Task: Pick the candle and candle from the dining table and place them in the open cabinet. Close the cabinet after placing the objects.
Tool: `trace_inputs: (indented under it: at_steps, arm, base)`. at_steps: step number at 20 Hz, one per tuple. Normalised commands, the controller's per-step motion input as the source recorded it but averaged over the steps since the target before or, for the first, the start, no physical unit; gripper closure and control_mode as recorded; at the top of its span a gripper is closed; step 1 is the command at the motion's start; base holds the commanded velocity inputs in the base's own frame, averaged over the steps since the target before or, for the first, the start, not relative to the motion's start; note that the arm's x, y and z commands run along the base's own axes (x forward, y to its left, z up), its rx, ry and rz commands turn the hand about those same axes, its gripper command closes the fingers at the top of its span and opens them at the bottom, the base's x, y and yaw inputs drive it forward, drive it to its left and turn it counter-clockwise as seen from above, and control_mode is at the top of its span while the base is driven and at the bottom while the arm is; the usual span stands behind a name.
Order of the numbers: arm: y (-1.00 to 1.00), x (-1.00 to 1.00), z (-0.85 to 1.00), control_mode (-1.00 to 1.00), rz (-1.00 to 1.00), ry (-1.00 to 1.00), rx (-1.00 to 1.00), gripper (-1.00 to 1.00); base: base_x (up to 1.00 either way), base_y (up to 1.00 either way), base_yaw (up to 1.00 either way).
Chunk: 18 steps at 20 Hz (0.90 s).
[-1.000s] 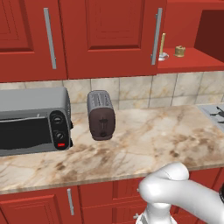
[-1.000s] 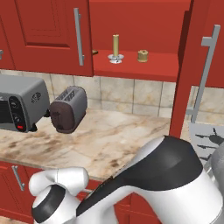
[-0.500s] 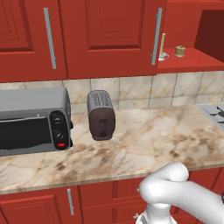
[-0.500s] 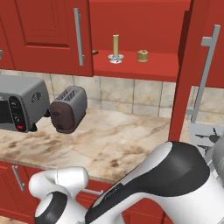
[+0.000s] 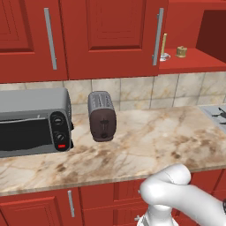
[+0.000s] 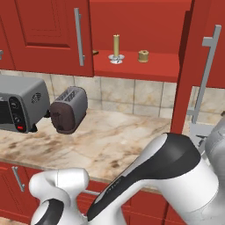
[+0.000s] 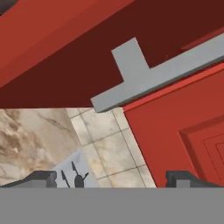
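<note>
Tool (image 7: 111, 177) jaws wide, empty, facing open door's grey bar handle (image 7: 166, 74) – likely lining up to shut cabinet (image 6: 136, 68) | stick candle (image 6: 116, 46) and squat candle (image 6: 143, 56) upright on its inner shelf, near each other, both placed

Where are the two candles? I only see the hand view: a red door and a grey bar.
Observer: Both stand on the red cabinet shelf: the slim olive-gold stick candle on a clear dish and the squat brass-gold candle.
Operator: Is that cabinet closed?
Observer: No, its red panelled door stands open, right of the shelf.
Operator: What's on the counter?
Observer: A dark brown toaster beside a grey toaster oven.
</note>
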Motion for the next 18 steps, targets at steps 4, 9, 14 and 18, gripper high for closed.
trace_inputs:
  at_steps: [4,9,14,18]
  arm:
    - [0.05,0.3,-0.14,-1.0,0.0,0.0,0.0,-1.0]
    - [0.02,0.2,-0.04,-1.0,0.01,0.0,0.0,-1.0]
    - [0.0,0.12,0.01,-1.0,0.07,0.0,0.0,-1.0]
    - [0.01,0.0,0.0,-1.0,0.15,0.04,0.0,-1.0]
  base:
    - [0.0,0.0,0.0]
    - [0.0,0.0,0.0]
    - [0.0,0.0,0.0]
    - [0.0,0.0,0.0]
